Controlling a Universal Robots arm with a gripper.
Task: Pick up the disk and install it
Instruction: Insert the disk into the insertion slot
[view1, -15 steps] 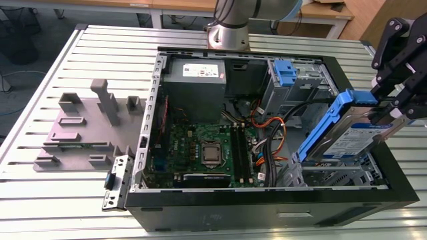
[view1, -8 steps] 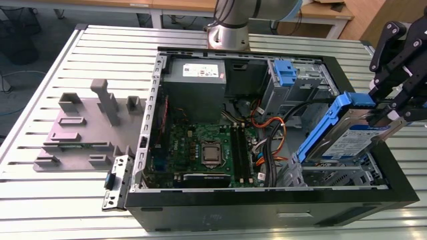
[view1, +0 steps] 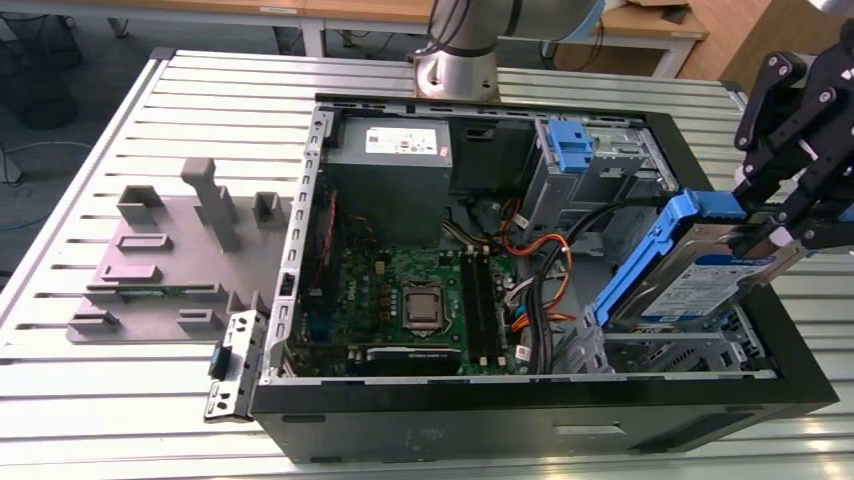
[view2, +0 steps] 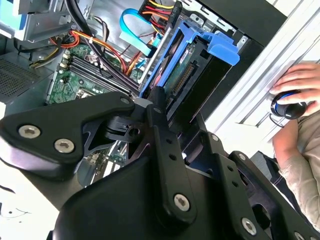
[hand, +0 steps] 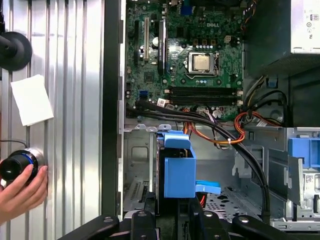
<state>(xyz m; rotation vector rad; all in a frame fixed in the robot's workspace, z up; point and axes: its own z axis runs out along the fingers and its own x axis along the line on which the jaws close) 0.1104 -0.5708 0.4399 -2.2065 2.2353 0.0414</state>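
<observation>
1. Gripper (view1: 771, 232) - fingers (view2: 159, 117) clamped on the disk (view1: 689, 280), gripping its upper end at the exterior view's right.
2. Disk is in the air, not seated. Long axis is tilted, with the high end at the fingers and the low end dropping toward the exterior view's left, into the open computer case (view1: 534, 412).
3. In the first wrist view the blue carrier rail (hand: 179, 172) shows edge-on, so the disk runs straight out from the fingers.
4. Directly under the low end is the metal drive cage (view1: 674, 352) - near, and I judge no contact yet.
5. Beyond that are the cables (view1: 537, 300), then the motherboard (view1: 407, 300).
6. Farthest are the power supply (view1: 391, 150) and the fixed blue bracket (view1: 571, 148), well apart from the disk.
</observation>
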